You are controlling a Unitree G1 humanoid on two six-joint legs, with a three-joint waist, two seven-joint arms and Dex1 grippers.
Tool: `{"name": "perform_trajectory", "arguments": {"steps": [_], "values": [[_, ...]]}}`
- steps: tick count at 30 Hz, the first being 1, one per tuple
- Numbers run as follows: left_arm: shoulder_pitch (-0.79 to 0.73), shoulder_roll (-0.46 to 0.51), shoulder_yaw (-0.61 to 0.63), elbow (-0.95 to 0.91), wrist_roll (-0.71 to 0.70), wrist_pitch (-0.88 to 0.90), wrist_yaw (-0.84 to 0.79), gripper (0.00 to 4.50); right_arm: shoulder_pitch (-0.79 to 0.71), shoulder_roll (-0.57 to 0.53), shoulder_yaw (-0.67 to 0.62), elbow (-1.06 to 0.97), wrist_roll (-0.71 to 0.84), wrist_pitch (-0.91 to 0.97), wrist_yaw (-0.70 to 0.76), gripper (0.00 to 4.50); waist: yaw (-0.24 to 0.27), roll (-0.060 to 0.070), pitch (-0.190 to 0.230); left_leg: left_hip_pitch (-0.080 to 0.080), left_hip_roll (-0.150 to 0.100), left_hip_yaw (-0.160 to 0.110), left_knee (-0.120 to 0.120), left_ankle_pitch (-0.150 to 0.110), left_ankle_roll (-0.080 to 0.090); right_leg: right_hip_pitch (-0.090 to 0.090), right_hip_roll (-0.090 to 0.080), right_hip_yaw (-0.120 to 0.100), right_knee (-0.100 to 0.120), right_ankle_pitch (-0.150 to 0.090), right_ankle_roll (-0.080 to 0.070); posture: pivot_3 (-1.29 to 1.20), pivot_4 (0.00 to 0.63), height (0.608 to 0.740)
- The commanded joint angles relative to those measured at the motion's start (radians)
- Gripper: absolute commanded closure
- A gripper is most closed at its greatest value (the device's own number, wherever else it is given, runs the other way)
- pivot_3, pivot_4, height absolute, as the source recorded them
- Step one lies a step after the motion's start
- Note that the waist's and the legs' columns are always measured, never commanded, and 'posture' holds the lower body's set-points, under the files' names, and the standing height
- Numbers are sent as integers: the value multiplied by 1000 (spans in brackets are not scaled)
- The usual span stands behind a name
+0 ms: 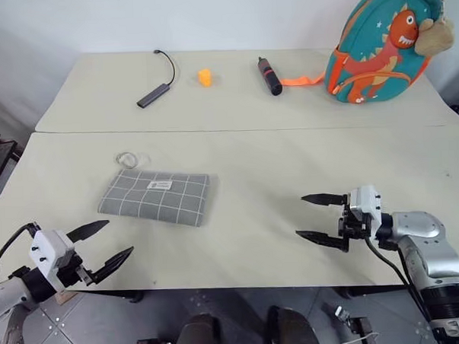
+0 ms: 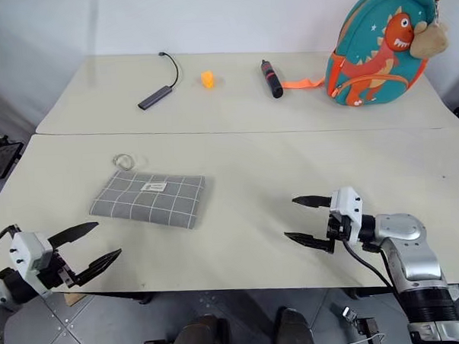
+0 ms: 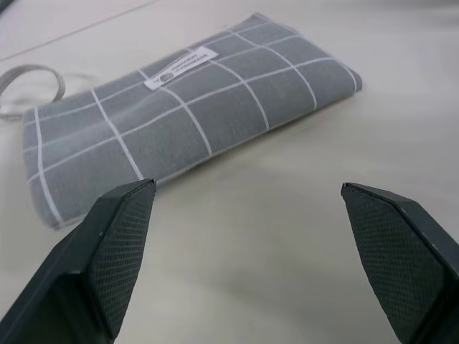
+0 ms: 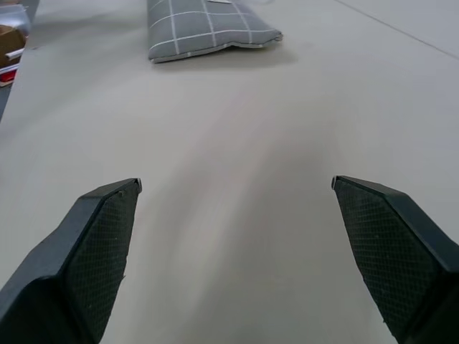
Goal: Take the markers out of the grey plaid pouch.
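Black fingers of my left hand (image 1: 102, 244) stand wide apart, holding nothing, over the near edge of the pale surface (image 1: 259, 163). Just ahead of that hand and a little to its right lies the grey plaid pouch (image 1: 156, 196), flat and closed, its small white label (image 1: 160, 186) facing up. A thin ring (image 1: 130, 158) rests at the pouch's far left corner. I cannot see any markers; whether they are inside the pouch I cannot tell.

My right hand (image 1: 321, 219) is also spread wide and empty, pointing to the left just above the surface, with the pouch well apart from it on that side.

Far beyond both hands, on the rear surface, lie a dark adapter with a cable (image 1: 156, 92), a small orange thing (image 1: 205, 78), a black cylinder (image 1: 269, 76) with an orange strap (image 1: 300, 81), and a teal dinosaur backpack (image 1: 382, 42) beyond my right hand.
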Motion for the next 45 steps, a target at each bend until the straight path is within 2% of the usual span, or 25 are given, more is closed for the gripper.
{"name": "perform_trajectory", "arguments": {"steps": [1,2,3,4,7,9,13,17,25,29,32,36,41,45], "values": [[-5,-2,19,-14,-28,14,14,133,9,-9,-1,-39,8,-21,8,0,0,0,0,0,0,0,0,0,0,0,0,0,0,0,0,0,150,740],[-6,-2,22,-18,-37,24,16,133,10,-7,-1,-40,10,-20,8,0,0,0,0,0,0,0,0,0,0,0,0,0,0,0,0,0,150,740],[5,11,45,-33,-105,101,8,133,9,-5,7,-51,13,-16,14,0,0,0,0,0,0,0,0,0,0,0,0,0,0,0,0,0,150,740],[18,24,73,-44,-166,167,-2,51,8,-2,19,-65,13,-15,19,194,-1,0,0,0,0,0,0,0,0,0,0,0,0,0,0,0,150,740],[50,105,190,-17,-456,509,-23,0,-21,19,87,-141,-5,49,-17,978,-18,-1,1,0,4,0,0,0,0,0,1,0,1,0,0,0,150,740],[42,138,246,28,-575,644,-22,0,-48,39,134,-175,-27,73,-42,1719,-23,-1,1,1,5,-1,0,0,-1,0,1,0,1,0,0,0,150,740],[-70,190,276,211,-531,691,49,0,-138,132,243,-179,-118,119,-150,3070,-23,1,2,3,4,0,0,1,-2,0,1,2,3,0,0,0,150,740],[-293,232,221,418,-463,744,195,0,-228,231,316,-87,-229,123,-277,4486,-18,-1,0,0,-1,-1,0,1,-2,-3,1,1,5,-1,-1,0,150,740],[-598,157,52,591,-284,691,327,0,-312,321,400,8,-385,175,-432,4486,-35,-4,-1,-3,-4,-1,-1,1,-2,-7,1,1,7,-1,-1,0,150,740],[-683,102,18,619,-245,700,379,0,-320,337,410,5,-413,205,-463,4486,-47,-5,-2,-3,-4,-1,0,1,-3,-7,1,1,8,-1,-1,0,150,740],[-668,97,-14,545,-318,879,302,0,-321,338,415,-8,-427,244,-479,4486,-55,-5,-2,-3,-3,0,0,1,-3,-8,1,1,9,-1,-1,0,150,740],[-623,102,-36,444,-368,1072,285,0,-328,339,413,-11,-427,274,-484,4486,-54,-5,-2,-1,-3,0,0,1,-3,-11,0,3,16,-1,-1,0,150,740],[-552,71,-7,243,-496,1297,322,0,-345,322,407,0,-442,302,-491,4486,-48,-5,-2,-1,-3,1,2,1,-3,-11,0,7,16,-1,-1,0,150,740],[-490,13,20,83,-572,1393,378,0,-359,301,399,11,-436,300,-471,4486,-46,-5,-2,-1,-2,1,2,1,-3,-11,-1,10,16,-1,-1,0,150,740]]}}
